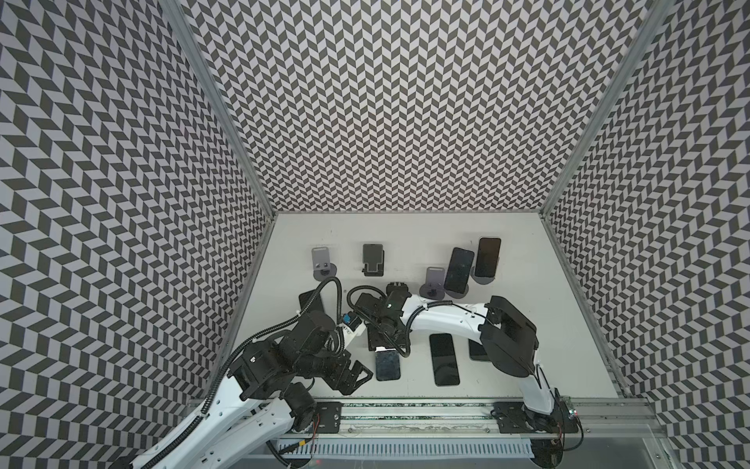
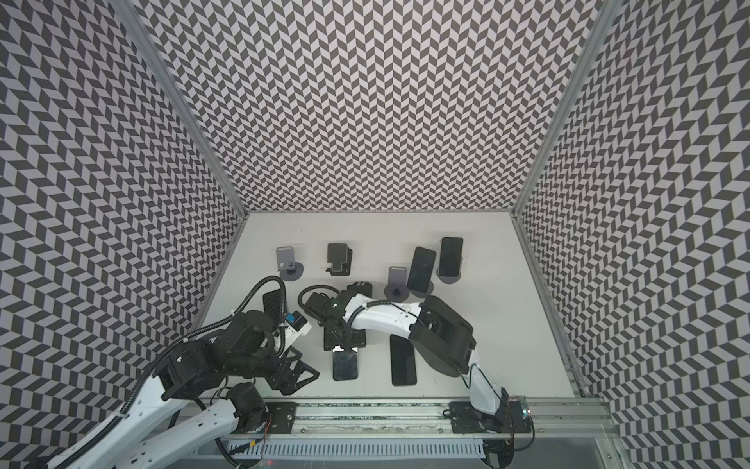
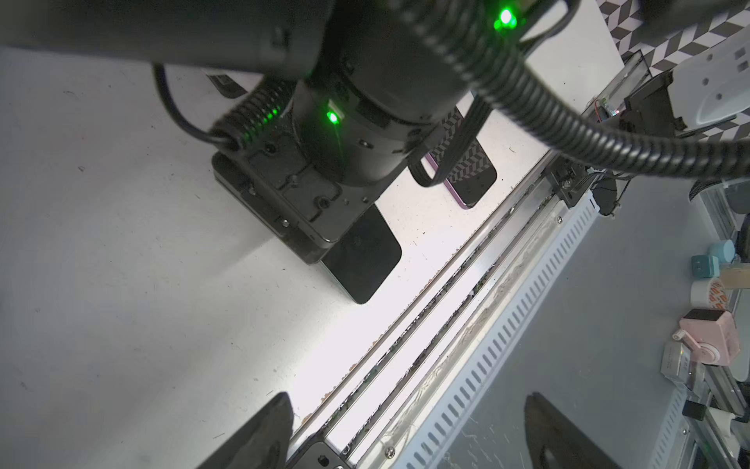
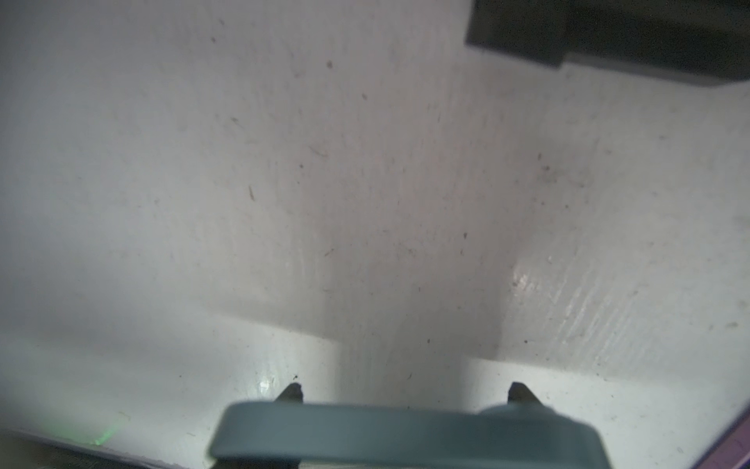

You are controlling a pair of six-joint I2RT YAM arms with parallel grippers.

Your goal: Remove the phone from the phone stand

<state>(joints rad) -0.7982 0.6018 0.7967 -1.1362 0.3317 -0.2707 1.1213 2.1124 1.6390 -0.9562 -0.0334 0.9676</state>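
Wall black-white chevron; table white; stand grey; flat phone black; right arm white.

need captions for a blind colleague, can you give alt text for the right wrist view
A blurred grey-blue phone end sits closest to the camera, with two dark fingertips showing just past it, set apart. Beyond lies a speckled white table, with part of a dark block at the far edge.

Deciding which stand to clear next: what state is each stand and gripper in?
Far-left grey stand: empty.
Black stand: empty.
Middle grey stand: empty.
Near-right stand: holds near phone.
Far-right stand: holds far phone.
Left gripper: open, empty.
Right gripper: fingertips apart.
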